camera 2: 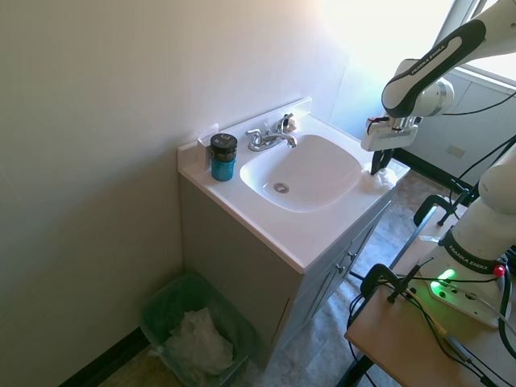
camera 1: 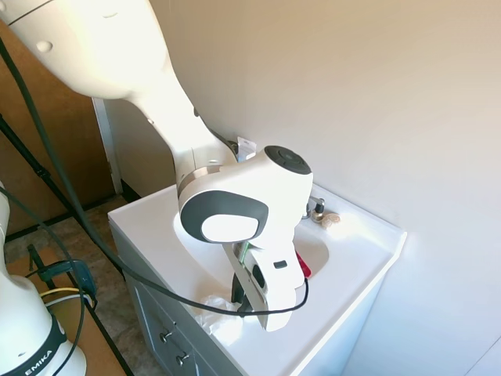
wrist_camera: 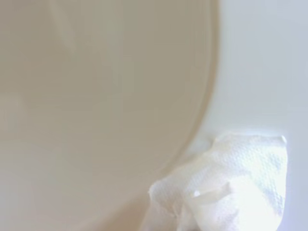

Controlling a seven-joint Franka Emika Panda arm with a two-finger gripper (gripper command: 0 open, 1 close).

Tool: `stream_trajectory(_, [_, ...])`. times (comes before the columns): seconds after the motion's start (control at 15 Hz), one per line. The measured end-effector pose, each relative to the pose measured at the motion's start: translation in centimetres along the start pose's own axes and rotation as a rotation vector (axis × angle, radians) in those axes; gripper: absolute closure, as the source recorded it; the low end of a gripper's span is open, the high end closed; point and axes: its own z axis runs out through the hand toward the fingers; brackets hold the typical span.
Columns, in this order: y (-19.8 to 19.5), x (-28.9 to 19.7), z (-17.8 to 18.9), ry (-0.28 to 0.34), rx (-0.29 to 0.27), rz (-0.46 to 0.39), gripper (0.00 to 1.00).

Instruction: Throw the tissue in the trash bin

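Note:
The tissue (camera 2: 379, 180) is a crumpled white wad lying on the front right corner of the white vanity top (camera 2: 318, 234), beside the basin. It also shows at the counter edge (camera 1: 213, 308) and close up in the wrist view (wrist_camera: 226, 192). My gripper (camera 2: 379, 168) hangs straight down over it, mostly closed, with the fingertips at the top of the wad. The trash bin (camera 2: 165, 302) is a green mesh basket on the floor to the left of the vanity, with white paper lying in it.
A blue jar with a dark lid (camera 2: 223, 157) stands at the counter's back left. The chrome faucet (camera 2: 270, 139) sits behind the basin (camera 2: 310, 173). A small beige lump (camera 1: 330, 220) lies by the faucet. Walls close in behind the vanity and on its bin side.

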Motion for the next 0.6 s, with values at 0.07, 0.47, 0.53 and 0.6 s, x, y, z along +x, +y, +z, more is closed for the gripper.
stream_trajectory(0.07, [-0.2,-0.2,-0.3,-0.001,0.006,-0.001,1.00])
stream_trajectory(0.47, [-4.1,-4.1,-4.7,0.013,0.085,-0.038,1.00])
stream_trajectory(0.53, [-5.8,-6.0,-6.1,0.032,0.104,-0.059,1.00])
stream_trajectory(0.6, [-8.0,-8.6,-7.5,0.057,0.123,-0.086,1.00])
